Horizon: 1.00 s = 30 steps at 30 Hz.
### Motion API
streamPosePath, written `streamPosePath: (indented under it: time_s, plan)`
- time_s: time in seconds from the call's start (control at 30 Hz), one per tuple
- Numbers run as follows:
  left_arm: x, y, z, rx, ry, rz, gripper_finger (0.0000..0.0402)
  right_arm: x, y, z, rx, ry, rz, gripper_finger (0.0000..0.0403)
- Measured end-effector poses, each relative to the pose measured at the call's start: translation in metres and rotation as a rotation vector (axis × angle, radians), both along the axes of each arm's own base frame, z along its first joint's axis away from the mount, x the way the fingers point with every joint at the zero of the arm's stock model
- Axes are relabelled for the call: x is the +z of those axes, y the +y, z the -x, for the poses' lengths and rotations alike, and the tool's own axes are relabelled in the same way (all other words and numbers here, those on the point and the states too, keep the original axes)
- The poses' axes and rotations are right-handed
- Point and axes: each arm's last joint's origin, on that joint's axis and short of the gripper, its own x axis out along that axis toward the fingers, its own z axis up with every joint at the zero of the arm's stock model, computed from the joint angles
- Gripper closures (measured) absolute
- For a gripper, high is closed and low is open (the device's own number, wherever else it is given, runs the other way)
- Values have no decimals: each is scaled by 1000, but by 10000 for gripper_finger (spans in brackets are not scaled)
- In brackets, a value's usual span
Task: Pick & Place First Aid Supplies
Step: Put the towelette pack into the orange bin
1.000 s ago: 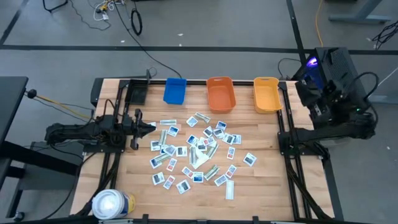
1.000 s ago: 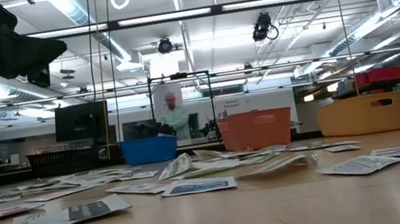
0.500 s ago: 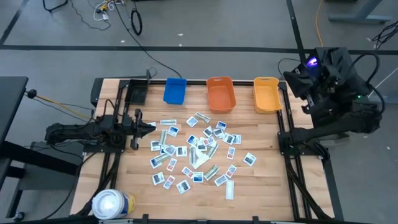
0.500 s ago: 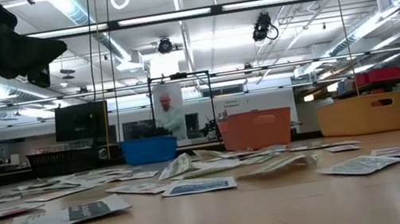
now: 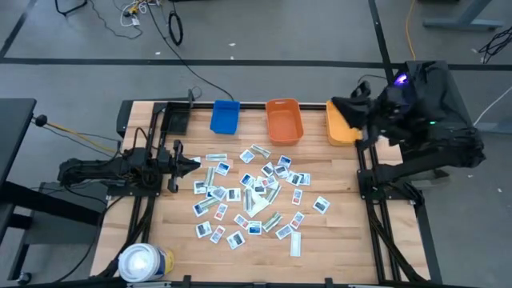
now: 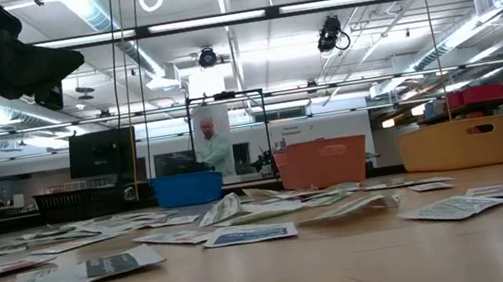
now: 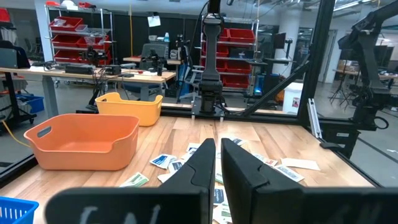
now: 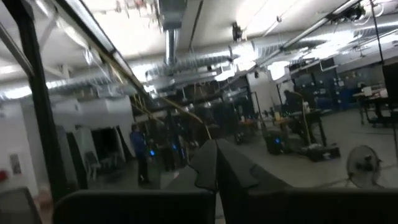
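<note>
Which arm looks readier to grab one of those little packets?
Probably left: its end effector sits low beside the packets, while the right end effector is over the yellow bin.

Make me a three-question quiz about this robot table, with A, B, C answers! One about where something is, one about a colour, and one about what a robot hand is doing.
1. Where is the big white tub?
A. inside the orange bin
B. near the table's front left corner
C. beside the yellow bin

2. Which colour is the middle bin?
A. blue
B. yellow
C. orange

3. What is the left gripper doing?
A. holding a packet
B. shut, holding nothing
C. wide open

Answers: 1 B, the high view shows it there. 2 C, orange sits between blue and yellow. 3 B, its fingers almost meet with nothing between.
</note>
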Motion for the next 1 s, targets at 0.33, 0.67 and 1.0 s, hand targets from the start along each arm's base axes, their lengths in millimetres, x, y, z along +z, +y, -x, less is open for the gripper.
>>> streamPosePath:
  time_s: [0.33,0.67,1.0]
  plan:
    - [0,0,0,0,0,0,369,-34,4,-41,79,292,80,389]
    - [0,0,0,0,0,0,369,-62,8,-63,196,501,102,389]
    - [0,0,0,0,0,0,369,-99,8,-76,208,818,140,389]
